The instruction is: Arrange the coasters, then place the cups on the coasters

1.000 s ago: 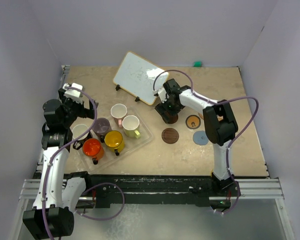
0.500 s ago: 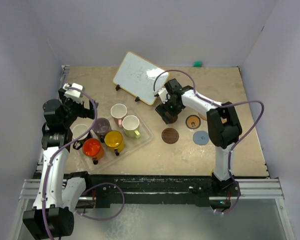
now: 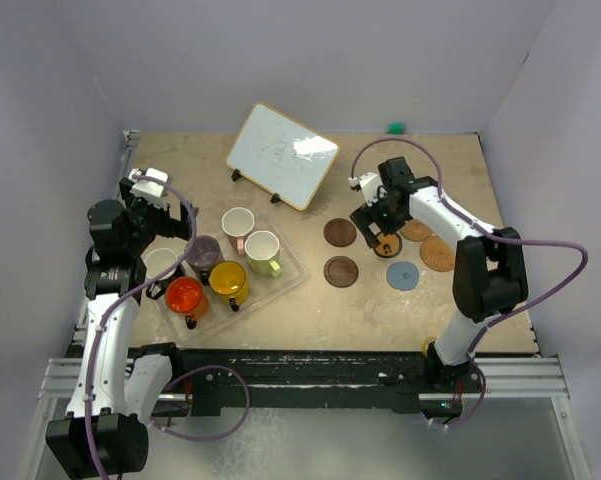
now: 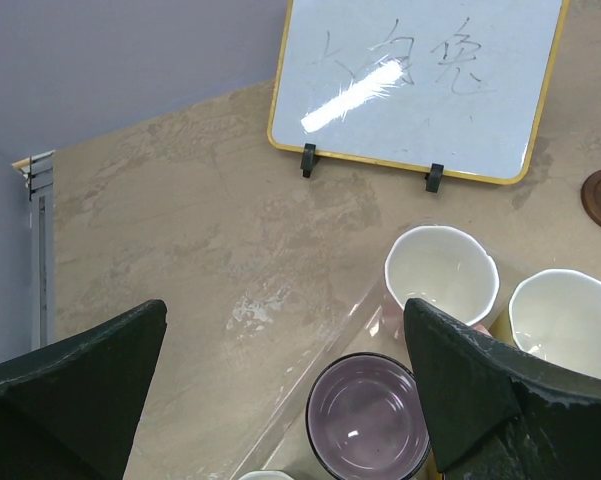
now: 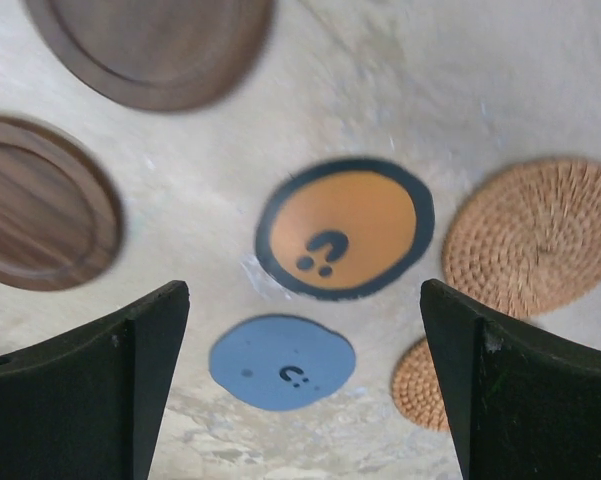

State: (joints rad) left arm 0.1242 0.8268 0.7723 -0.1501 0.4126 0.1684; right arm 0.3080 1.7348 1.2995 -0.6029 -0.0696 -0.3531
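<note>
We see faint handwritten strokes on the whiteboard (image 4: 420,85) at the far side, like characters, but we cannot read them. The orange-centred coaster (image 5: 345,228) bears a dark curl over two dots, much like a question mark. The blue-grey coaster (image 5: 282,362) just nearer carries a smaller similar mark.

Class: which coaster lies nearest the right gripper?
The dark-rimmed, orange-centred coaster: it alone lies directly below the open right gripper, framed between its fingers.

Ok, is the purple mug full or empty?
Empty. The left wrist view looks down into the purple mug, showing only its bare glossy bottom. It stands upright in the clear tray.
</note>
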